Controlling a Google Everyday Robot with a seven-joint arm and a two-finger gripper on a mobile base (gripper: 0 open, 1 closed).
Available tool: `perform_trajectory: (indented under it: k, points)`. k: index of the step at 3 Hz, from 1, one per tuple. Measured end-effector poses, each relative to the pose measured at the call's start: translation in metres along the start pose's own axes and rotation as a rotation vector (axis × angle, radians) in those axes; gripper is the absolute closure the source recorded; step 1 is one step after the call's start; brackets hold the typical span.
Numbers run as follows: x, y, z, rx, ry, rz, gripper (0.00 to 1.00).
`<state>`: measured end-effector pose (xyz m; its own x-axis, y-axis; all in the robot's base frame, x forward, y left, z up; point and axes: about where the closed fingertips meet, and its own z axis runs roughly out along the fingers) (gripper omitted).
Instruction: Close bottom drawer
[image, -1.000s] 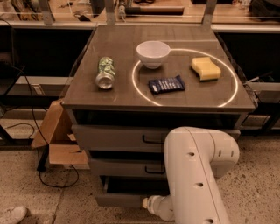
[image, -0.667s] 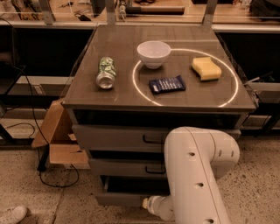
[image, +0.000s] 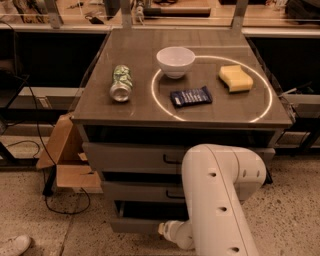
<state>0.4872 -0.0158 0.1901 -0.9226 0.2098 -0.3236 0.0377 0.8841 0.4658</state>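
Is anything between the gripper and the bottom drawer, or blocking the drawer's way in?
Nothing visible does. The gripper sits at the front of the open bottom drawer, poking out to the left of the arm; no object shows inside it.

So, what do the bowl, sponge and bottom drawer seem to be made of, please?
The bowl looks smooth white, ceramic or plastic. The sponge is matte yellow, round-edged, probably foam. The bottom drawer is flat grey, painted metal or laminate. The end effector pokes out to the left of the arm near that drawer.
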Motion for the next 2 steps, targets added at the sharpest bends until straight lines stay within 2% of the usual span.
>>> perform_trajectory:
  k: [1, 2]
  points:
    - [-0.029, 0.0333, -0.0071, -0.059, -0.065, -0.005, 1.0]
    - [-0.029, 0.0332, -0.0072, -0.059, -0.065, -0.005, 1.0]
